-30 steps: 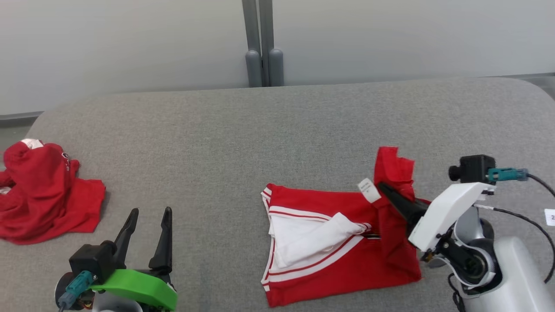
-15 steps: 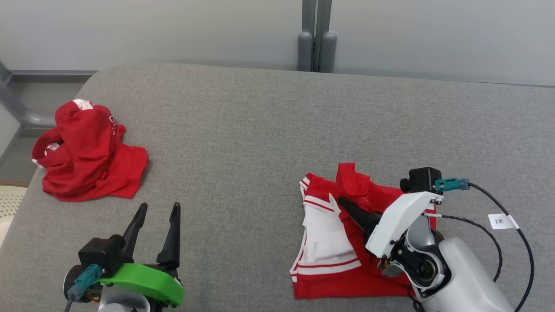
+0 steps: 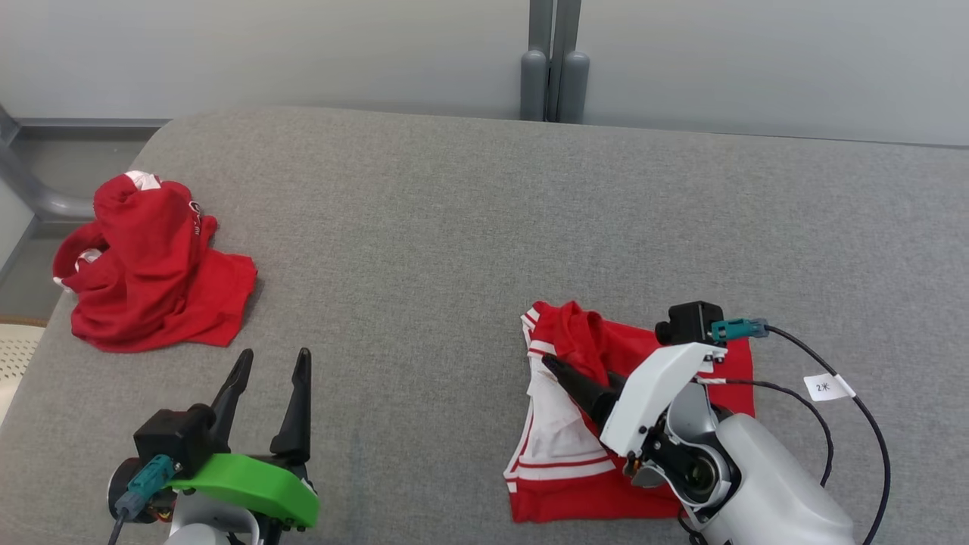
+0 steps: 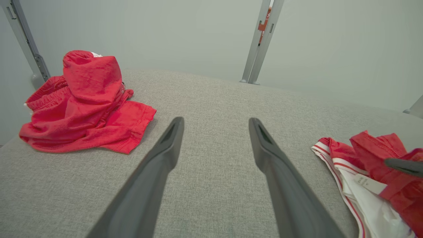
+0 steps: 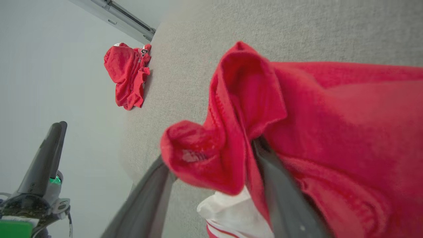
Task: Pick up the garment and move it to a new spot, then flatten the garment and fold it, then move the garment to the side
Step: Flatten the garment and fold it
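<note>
The garment (image 3: 564,435), red with a white panel and striped trim, lies toward the table's (image 3: 424,250) near edge, right of the middle. The right claw (image 3: 551,365) is low over its left part, and in the right wrist view its fingers (image 5: 284,198) stand apart with a bunched red fold draped loosely between them, not pinched. The left claw (image 3: 274,356) hovers with its jaws wide and nothing in them, above bare table near the near edge, left of the middle.

This looks like the folding step, with a flap brought across and let go. To do it well, the right claw should slide out along its own fingers, low and straight, so the cloth is not dragged back with it. The fold is humped rather than flat, so it probably needs pressing down and squaring to the hem before anything more.

The table is covered in grey woven fabric, soft-looking, with rounded corners. A second red garment (image 3: 151,280) sits crumpled by the left edge, well apart. Behind the far edge is a pale grey wall (image 3: 303,53) with a grey metal post (image 3: 553,60)
</note>
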Available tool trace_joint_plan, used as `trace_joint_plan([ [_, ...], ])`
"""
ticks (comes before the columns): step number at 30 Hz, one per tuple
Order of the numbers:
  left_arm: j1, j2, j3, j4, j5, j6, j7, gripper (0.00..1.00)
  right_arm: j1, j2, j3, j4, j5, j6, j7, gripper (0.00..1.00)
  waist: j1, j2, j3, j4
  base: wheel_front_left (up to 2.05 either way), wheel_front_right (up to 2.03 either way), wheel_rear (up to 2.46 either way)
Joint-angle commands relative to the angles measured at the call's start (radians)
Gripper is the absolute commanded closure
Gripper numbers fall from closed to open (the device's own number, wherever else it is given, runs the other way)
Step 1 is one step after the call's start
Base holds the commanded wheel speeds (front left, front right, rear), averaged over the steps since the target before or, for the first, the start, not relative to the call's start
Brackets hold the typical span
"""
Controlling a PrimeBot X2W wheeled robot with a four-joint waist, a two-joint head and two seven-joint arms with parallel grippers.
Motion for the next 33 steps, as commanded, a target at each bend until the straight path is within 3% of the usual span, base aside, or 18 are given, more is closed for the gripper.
trace_joint_plan([
  [1, -0.001, 0.005, 0.004, 0.003, -0.005, 0.004, -0.006, 0.0, -0.012, -0.003, 0.005, -0.01, 0.009, 0.0, -0.018, 0.0, 0.0, 0.0, -0.014, -0.013, 0.0, 0.0, 0.0],
  [8, 0.025, 0.012, 0.01, -0.005, -0.012, 0.01, -0.007, 0.0, 0.015, -0.059, -0.012, -0.147, 0.017, 0.0, -0.095, 0.0, 0.0, 0.0, -0.046, -0.047, 0.0, 0.0, 0.0],
  [15, 0.053, 0.015, 0.014, -0.018, -0.019, 0.022, -0.008, 0.0, 0.085, -0.172, -0.144, -0.311, -0.028, 0.0, -0.223, 0.0, 0.0, 0.0, -0.072, -0.081, 0.0, 0.0, 0.0],
  [20, 0.065, 0.013, 0.024, -0.031, -0.017, 0.027, -0.01, 0.0, 0.148, -0.23, -0.237, -0.364, -0.123, 0.0, -0.291, 0.0, 0.0, 0.0, -0.074, -0.099, 0.0, 0.0, 0.0],
  [25, 0.068, 0.007, 0.023, -0.034, -0.011, 0.023, -0.013, 0.0, 0.204, -0.216, -0.303, -0.353, -0.19, 0.0, -0.3, 0.0, 0.0, 0.0, -0.069, -0.11, 0.0, 0.0, 0.0],
  [33, 0.046, 0.004, 0.015, -0.029, -0.003, 0.017, -0.013, 0.0, 0.209, -0.165, -0.296, -0.276, -0.253, 0.0, -0.22, 0.0, 0.0, 0.0, -0.057, -0.085, 0.0, 0.0, 0.0],
])
